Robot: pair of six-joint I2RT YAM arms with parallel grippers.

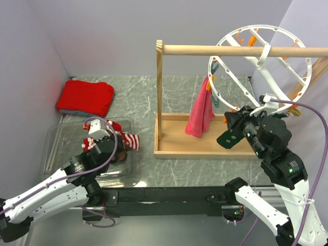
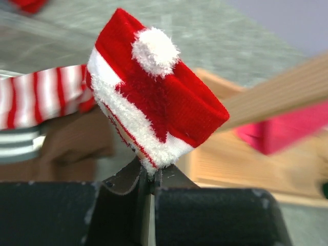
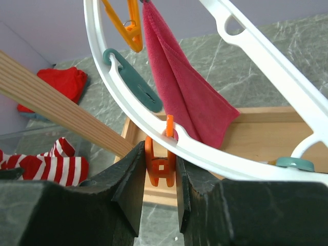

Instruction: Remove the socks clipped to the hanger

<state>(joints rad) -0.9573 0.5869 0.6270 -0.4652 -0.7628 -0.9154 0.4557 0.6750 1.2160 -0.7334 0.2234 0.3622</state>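
Note:
My left gripper (image 1: 100,137) (image 2: 148,177) is shut on the white fuzzy edge of a red-and-white sock (image 2: 154,102) with a white pom-pom, over the clear bin (image 1: 54,146). More striped socks (image 1: 129,141) (image 2: 41,102) lie in that bin and show in the right wrist view (image 3: 51,166). The white ring hanger (image 1: 225,77) (image 3: 246,164) hangs from the wooden rail. My right gripper (image 1: 237,122) (image 3: 160,174) is at its lower rim, jaws pressed on both sides of an orange clip (image 3: 162,163). I see a dark green sock on the ring.
A pink cloth (image 1: 201,113) (image 3: 189,97) hangs from the ring. The wooden rail frame (image 1: 205,49) stands on its base (image 1: 179,143). A teal clip (image 3: 134,82) and another orange clip (image 3: 128,23) sit on the ring. A folded red cloth (image 1: 86,97) lies back left.

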